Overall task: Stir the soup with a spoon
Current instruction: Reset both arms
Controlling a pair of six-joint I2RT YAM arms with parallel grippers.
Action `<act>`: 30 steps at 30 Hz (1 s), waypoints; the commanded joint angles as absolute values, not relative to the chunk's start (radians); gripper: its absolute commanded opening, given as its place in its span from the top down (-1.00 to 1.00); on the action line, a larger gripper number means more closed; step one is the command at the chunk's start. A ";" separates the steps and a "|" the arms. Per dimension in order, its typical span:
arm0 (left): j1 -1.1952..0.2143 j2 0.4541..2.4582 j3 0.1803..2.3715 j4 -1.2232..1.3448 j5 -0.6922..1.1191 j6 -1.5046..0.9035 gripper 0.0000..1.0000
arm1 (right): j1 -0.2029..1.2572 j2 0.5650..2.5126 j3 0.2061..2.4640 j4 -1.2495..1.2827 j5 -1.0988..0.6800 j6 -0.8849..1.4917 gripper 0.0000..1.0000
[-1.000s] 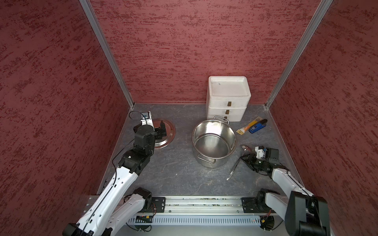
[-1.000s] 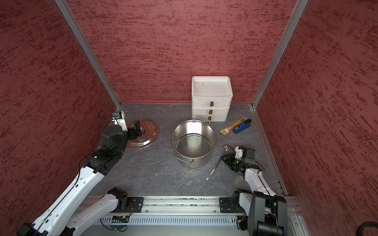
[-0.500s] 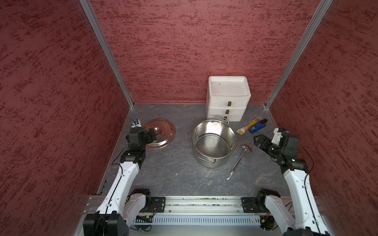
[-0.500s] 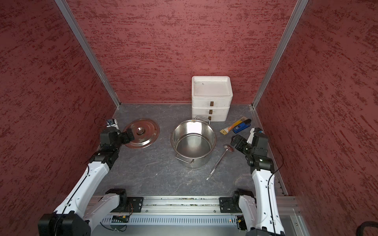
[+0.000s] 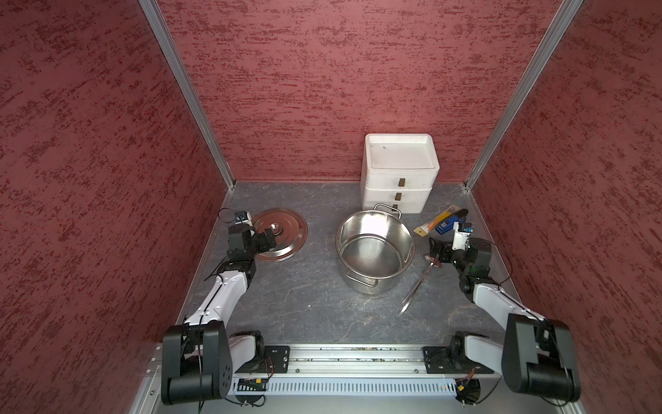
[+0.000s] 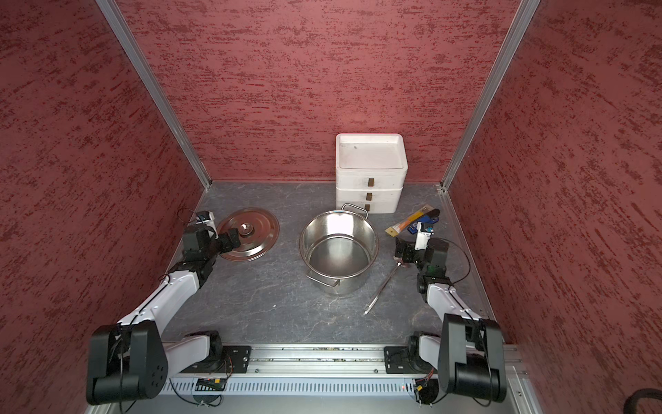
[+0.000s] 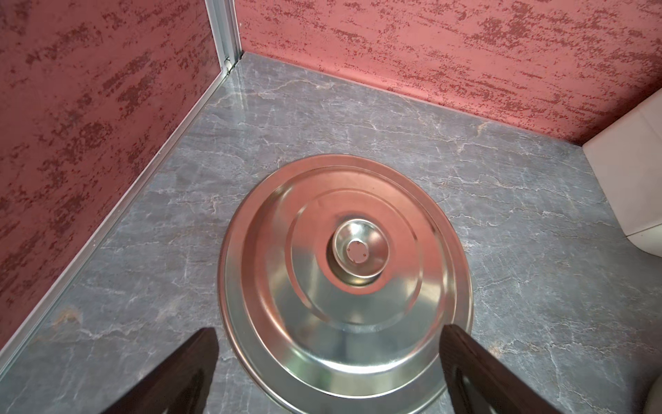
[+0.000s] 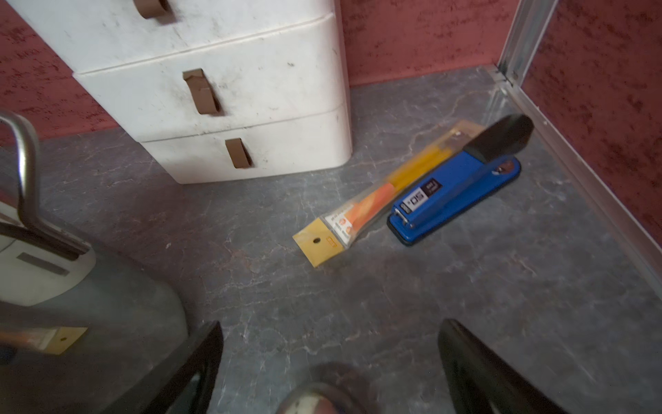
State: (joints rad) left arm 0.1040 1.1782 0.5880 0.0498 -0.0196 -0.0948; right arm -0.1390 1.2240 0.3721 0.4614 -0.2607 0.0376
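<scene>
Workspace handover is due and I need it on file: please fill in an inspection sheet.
Surface: grey marbled tabletop, no spills.
Job's things: stockpot uncovered, no soup visible; spoon flat beside it; lid lying apart.
Clutter: orange packet beside blue stapler; white drawer unit at the back wall.
End effectors: left end effector open over the lid's edge; right end effector open by the spoon's bowl.
Cables: black wrist cables loop clear of the job's things.
Surroundings: red textured walls, aluminium corner posts.
</scene>
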 commanded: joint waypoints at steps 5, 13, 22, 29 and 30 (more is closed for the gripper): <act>0.103 1.227 0.547 0.201 0.003 -0.069 -1.00 | -0.036 1.440 0.327 0.941 -0.176 -0.021 -0.97; 0.088 1.333 0.478 0.490 0.098 -0.033 -1.00 | -0.030 1.546 0.380 0.928 -0.092 0.004 -0.97; 0.077 1.520 0.376 0.886 0.153 -0.006 -1.00 | -0.029 1.547 0.385 0.914 -0.086 0.003 -0.97; 0.064 1.526 0.379 0.888 0.117 -0.002 -1.00 | -0.027 1.548 0.389 0.909 -0.082 0.002 -0.97; 0.056 1.526 0.380 0.885 0.090 -0.001 -1.00 | -0.027 1.547 0.389 0.909 -0.083 0.002 -0.97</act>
